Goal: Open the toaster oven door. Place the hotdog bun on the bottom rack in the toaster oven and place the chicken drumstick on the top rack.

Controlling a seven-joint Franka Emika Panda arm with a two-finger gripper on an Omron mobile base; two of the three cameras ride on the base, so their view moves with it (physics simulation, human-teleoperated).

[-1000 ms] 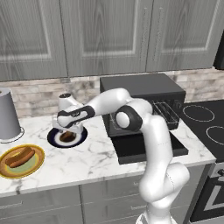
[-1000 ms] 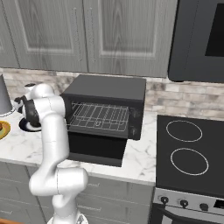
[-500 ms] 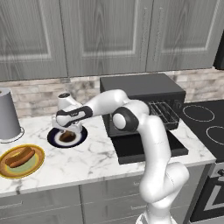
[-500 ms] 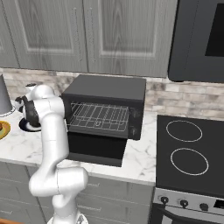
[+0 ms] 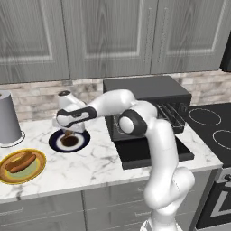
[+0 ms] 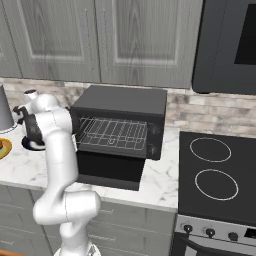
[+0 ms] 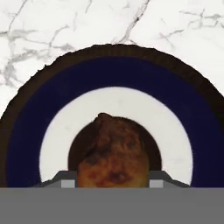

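My gripper (image 5: 67, 131) hangs over a dark blue plate (image 5: 55, 140) on the marble counter, left of the toaster oven (image 5: 149, 92). In the hand view my gripper (image 7: 112, 181) has its two tips pressed against the sides of the chicken drumstick (image 7: 112, 157), so it is shut on it, with the plate's dark brown centre beneath. The hotdog bun (image 5: 20, 162) lies on a yellow plate (image 5: 38, 169) at the front left. The toaster oven door (image 6: 110, 172) is folded down flat. A silver wire rack (image 6: 115, 132) shows inside; I cannot tell the two racks apart.
A grey paper towel roll stands at the far left by the brick backsplash. The black stovetop (image 6: 215, 170) lies right of the oven, with a microwave (image 6: 230, 45) above it. Grey cabinets hang over the counter. The lowered door reaches nearly to the counter's front.
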